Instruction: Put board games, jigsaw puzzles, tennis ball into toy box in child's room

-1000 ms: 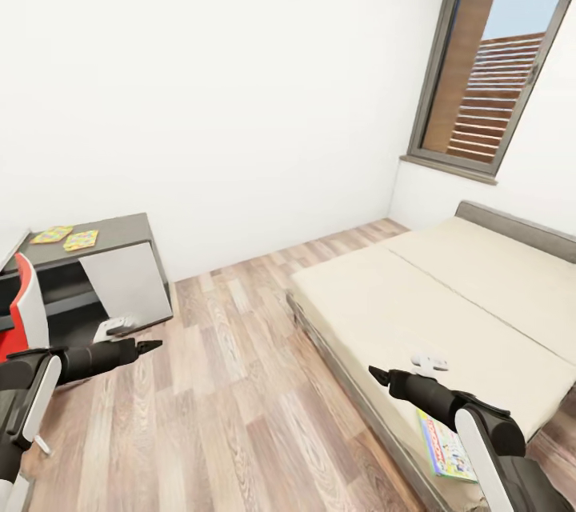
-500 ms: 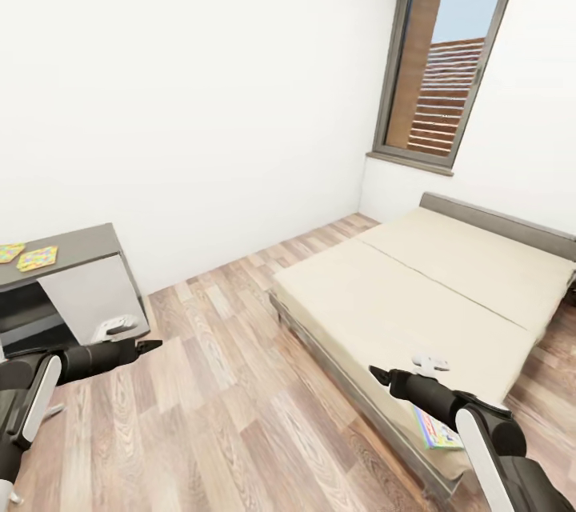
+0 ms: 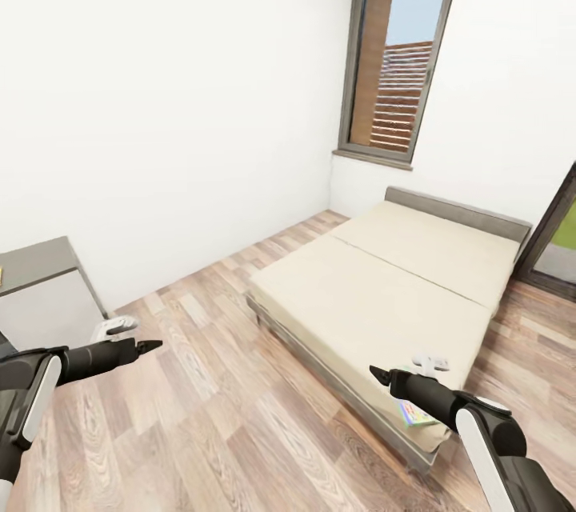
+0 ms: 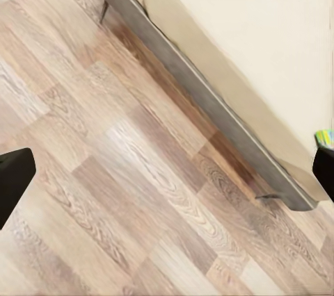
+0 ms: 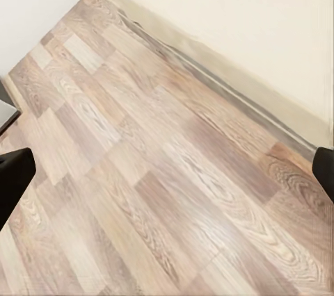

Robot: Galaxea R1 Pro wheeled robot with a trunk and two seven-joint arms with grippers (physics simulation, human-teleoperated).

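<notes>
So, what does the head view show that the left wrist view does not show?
Head view alone: the tall grey-framed window, white walls, the grey desk corner and the two open pincers, left pincer and right pincer. Left wrist view alone: nothing more. Both: the wood-plank floor, the low beige bed and the colourful flat board game on its corner.

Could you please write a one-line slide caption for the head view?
Both grippers, left and right, held over wood floor beside the bed, a board game at its near corner.

The bed [image 3: 376, 288] – low, beige mattress, grey headboard – stands under the window. 1 colourful board game [image 3: 414, 414] lies flat at its near corner; the worktop [image 3: 32, 264] shows at the left edge.
</notes>
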